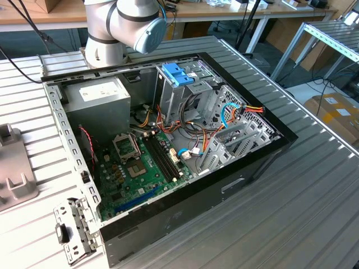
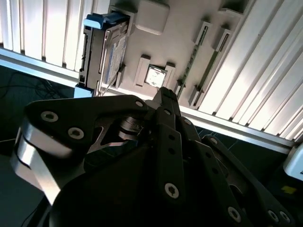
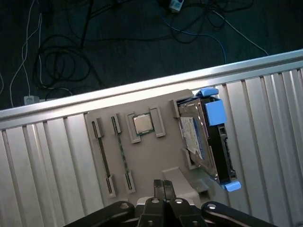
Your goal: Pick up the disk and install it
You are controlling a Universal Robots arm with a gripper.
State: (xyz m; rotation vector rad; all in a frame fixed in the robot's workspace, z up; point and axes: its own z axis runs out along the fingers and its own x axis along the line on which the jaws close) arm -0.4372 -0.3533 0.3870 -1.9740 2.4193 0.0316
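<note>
Disk (image 3: 201, 139) sits in the grey holder plate (image 3: 142, 158) at the table edge, not yet picked up. Gripper (image 3: 163, 184) hovers near the plate, closed and empty. Computer case (image 1: 168, 140) lies open; pickup and installation both remain.

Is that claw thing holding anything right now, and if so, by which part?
Nothing is held. The gripper has its fingers closed together with nothing between them. The disk sits on edge in the grey holder, apart from the gripper.

The disk (image 3: 204, 142) (silver, blue-framed) stands on edge in a grey holder (image 3: 147, 163).
</note>
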